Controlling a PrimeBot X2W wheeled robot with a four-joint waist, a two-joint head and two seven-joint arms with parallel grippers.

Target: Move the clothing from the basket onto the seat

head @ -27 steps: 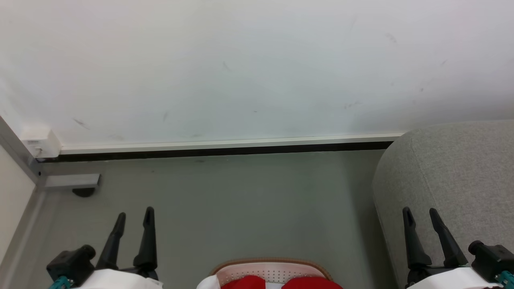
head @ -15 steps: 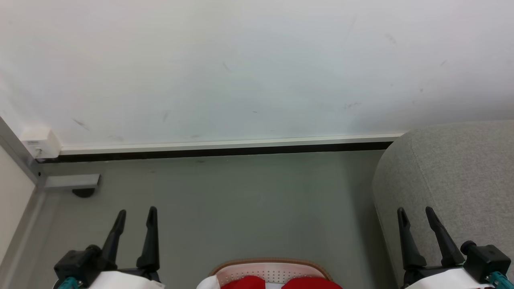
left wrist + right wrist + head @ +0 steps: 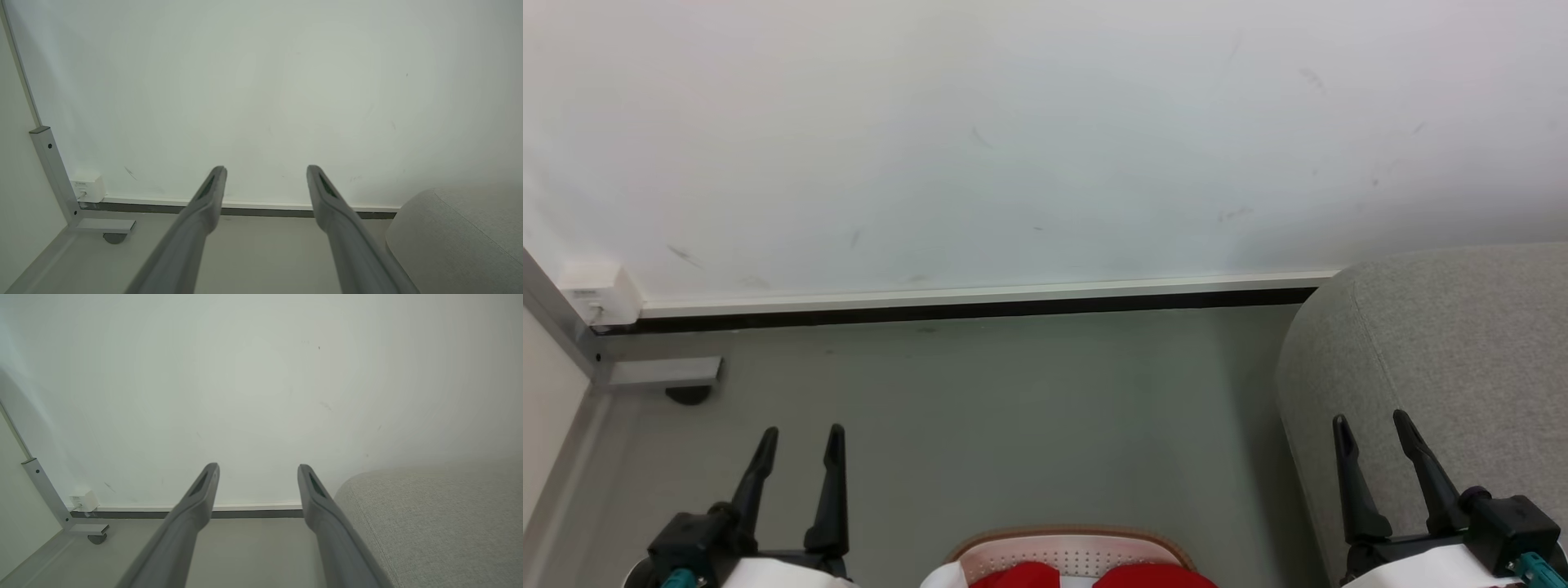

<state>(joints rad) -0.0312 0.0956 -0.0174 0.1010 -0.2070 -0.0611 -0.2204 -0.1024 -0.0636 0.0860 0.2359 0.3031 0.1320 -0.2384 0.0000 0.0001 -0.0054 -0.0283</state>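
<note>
At the bottom middle of the head view sits the white perforated basket with a tan rim, and red clothing lies inside it, mostly cut off by the picture's edge. The light-grey seat rises on the right. My left gripper hangs open over the floor, left of the basket, with nothing between its fingers. My right gripper is open too, in front of the seat's side. The wrist views show my left gripper and right gripper spread wide, with the seat at the right.
A white wall with a pale baseboard closes the far side. At the left stand a metal post with a foot and a small white box. Grey floor lies between the basket and the wall.
Both grippers have shifted slightly: the left one a little rightward and lower, the right one a little leftward. The whole picture has also drifted a touch. Both stay open.
</note>
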